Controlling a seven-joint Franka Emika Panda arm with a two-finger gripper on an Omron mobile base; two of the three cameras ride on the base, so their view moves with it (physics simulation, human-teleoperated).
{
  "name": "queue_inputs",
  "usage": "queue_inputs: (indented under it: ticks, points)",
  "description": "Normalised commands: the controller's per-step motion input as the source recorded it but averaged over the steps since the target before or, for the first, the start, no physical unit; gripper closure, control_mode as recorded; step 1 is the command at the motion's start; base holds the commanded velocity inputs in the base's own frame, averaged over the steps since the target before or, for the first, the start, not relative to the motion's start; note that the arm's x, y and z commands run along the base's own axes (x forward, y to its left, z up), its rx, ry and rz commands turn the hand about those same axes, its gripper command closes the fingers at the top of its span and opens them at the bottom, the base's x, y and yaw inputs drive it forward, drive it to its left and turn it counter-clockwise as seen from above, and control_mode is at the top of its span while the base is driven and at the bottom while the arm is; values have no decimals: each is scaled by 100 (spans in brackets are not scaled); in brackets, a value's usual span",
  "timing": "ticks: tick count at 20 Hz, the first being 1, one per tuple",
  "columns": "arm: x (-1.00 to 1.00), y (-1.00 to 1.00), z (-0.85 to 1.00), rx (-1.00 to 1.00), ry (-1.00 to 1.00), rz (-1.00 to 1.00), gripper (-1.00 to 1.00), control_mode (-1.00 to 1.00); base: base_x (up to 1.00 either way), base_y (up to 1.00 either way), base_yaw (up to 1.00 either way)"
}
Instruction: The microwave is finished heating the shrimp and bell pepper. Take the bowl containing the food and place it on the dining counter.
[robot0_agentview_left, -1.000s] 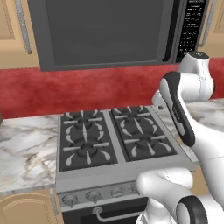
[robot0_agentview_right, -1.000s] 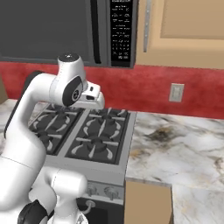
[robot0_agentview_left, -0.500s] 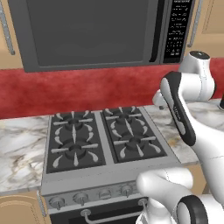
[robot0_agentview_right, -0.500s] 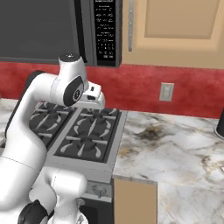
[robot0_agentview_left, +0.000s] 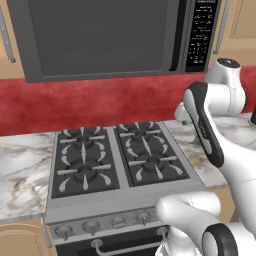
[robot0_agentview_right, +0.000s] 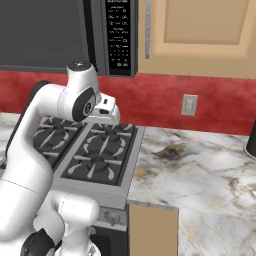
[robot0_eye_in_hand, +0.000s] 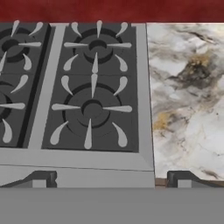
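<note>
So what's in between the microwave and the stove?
Just a bare strip of red wall between the microwave above and the stove below. Nothing hangs or stands there. The left base view shows it best.

A four-burner stove (robot0_agentview_left: 117, 162) sits between marble surfaces (robot0_agentview_right: 200, 170); red wall (robot0_agentview_left: 90, 105) behind, with an outlet (robot0_agentview_right: 188, 105).

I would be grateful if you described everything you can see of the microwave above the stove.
The microwave is a large dark grey box mounted over the stove, above the red backsplash and between tan wood cabinets. Its wide dark glass door is shut, so nothing inside can be made out. A black vertical handle runs along the door's right edge, and beside it sits a black keypad strip with small white markings. The gripper is nowhere near it; nothing touches the door.
</note>
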Motion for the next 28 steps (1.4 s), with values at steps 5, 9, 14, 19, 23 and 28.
queue_inputs:
  ticks: [5, 9, 14, 19, 23, 28]
  points:
    - [-10, 0, 5, 0, -10, 0, -100, -100, 0, 0, 0]
    - [-36, 18, 27, -13, -54, 0, -100, -100, 0, 0, 0]
    - [-22, 34, 32, -19, -70, 0, -100, -100, 0, 0, 0]
    - [-5, 10, 51, -11, -75, 0, -100, -100, 0, 0, 0]
    - [0, 0, 56, 0, -61, 0, -100, -100, 0, 0, 0]
    - [0, 0, 53, 0, -41, 6, -100, -100, 0, 0, 0]
